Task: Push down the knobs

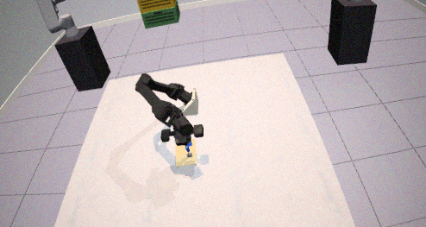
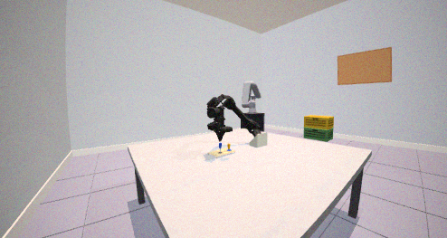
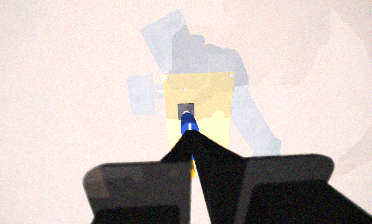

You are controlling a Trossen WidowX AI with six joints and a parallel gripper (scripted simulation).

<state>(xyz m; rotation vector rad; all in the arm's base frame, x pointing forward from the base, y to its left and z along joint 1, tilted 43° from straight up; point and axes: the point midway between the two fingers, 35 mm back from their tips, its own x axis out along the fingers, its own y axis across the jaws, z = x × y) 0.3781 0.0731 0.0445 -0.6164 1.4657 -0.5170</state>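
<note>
The tan circuit board (image 1: 180, 159) (image 2: 227, 153) (image 3: 212, 92) stands on the table. The blue knob (image 1: 188, 148) (image 2: 220, 146) (image 3: 188, 122) is above the dark grey potentiometer (image 1: 190, 154) (image 2: 220, 152) (image 3: 183, 107), with a small gap showing between them in the exterior view. The orange knob (image 2: 229, 146) (image 3: 192, 173) is over the blue potentiometer (image 2: 229, 149); whether they touch is too small to tell. My gripper (image 2: 220, 140) (image 3: 190, 134) is shut and empty. Its fingertips are at the top of the blue knob; exact contact is unclear. The fingers hide most of the orange knob in the wrist view.
My arm's pale base block (image 1: 192, 107) (image 2: 259, 140) stands on the table behind the board. Off the table are a yellow and green crate stack (image 1: 160, 8) (image 2: 318, 128) and black pedestals (image 1: 83, 58) bearing grey arms. Arm shadows fall across the board and table.
</note>
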